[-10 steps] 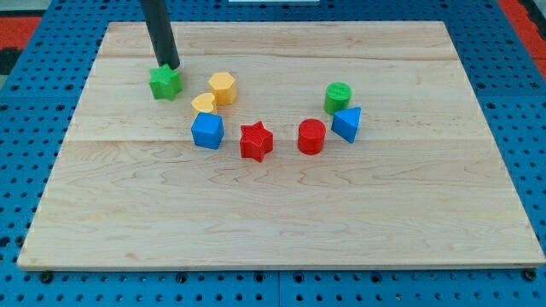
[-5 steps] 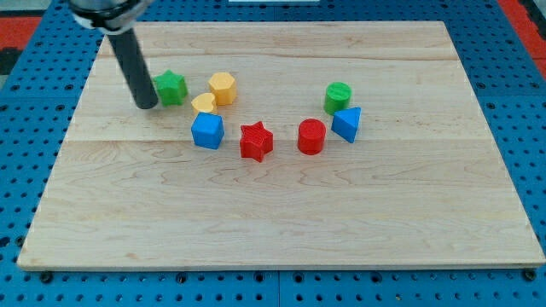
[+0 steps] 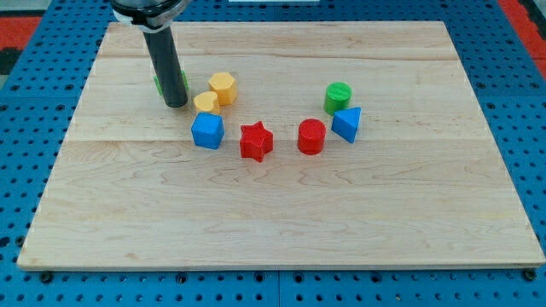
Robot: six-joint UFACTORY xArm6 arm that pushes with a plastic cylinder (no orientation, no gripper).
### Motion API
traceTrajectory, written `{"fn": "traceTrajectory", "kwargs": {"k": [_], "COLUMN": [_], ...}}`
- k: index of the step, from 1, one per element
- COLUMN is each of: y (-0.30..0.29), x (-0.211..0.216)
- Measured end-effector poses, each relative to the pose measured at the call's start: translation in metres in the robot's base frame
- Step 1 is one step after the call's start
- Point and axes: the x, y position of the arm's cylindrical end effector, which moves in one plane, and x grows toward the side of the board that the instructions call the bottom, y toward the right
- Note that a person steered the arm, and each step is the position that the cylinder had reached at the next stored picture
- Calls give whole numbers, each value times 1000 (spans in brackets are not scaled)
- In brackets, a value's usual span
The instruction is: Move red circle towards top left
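Observation:
The red circle [image 3: 311, 136] is a short red cylinder right of the board's middle, between the red star [image 3: 255, 141] and the blue triangular block [image 3: 346, 124]. My tip [image 3: 176, 104] rests on the board at the upper left, far to the left of the red circle. It stands just left of the yellow heart [image 3: 204, 103]. The rod hides most of the green star [image 3: 182, 83]; only slivers of green show at its sides.
A yellow hexagon [image 3: 223, 87] sits right of the rod. A blue cube [image 3: 206, 131] lies below the yellow heart. A green cylinder [image 3: 338, 96] stands above the blue triangular block. The wooden board [image 3: 273, 222] lies on a blue pegboard.
My tip went from above the green star down around its left side, then right to a spot in front of it. The green star shifted slightly. The red circle has not moved.

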Motion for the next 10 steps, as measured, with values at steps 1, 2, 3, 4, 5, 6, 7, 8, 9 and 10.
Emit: {"fn": "traceTrajectory", "kwargs": {"k": [1, 2, 3, 4, 5, 6, 7, 8, 9, 10], "y": [-11, -34, -37, 43, 86, 126, 176, 194, 190, 176], "x": [-2, 59, 127, 157, 213, 184, 140, 95, 62, 9]}}
